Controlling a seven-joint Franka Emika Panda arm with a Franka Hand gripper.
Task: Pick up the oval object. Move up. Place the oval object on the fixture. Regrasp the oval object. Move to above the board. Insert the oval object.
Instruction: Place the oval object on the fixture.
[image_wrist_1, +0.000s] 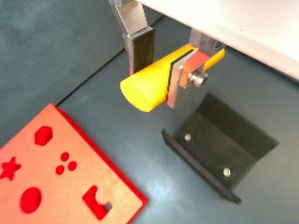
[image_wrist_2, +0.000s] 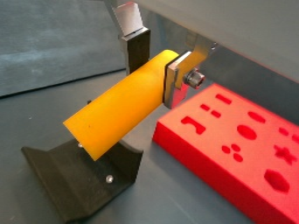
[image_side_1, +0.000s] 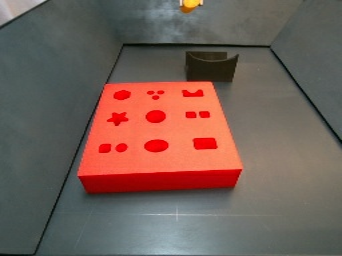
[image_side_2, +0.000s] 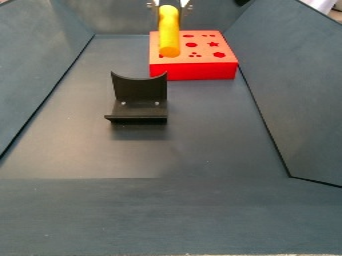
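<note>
Oval object: a smooth yellow-orange peg with flat ends is seen, clamped between the silver fingers of the gripper near one of its ends. In a wrist view the peg's flat yellow end is turned toward the camera, and the gripper is closed on it. In a side view the peg is held nearly level at the top centre of the frame, above the tabletop, off the fixture and in front of the red board. In a side view only a small part of it is visible at the top edge, beyond the fixture and board.
</note>
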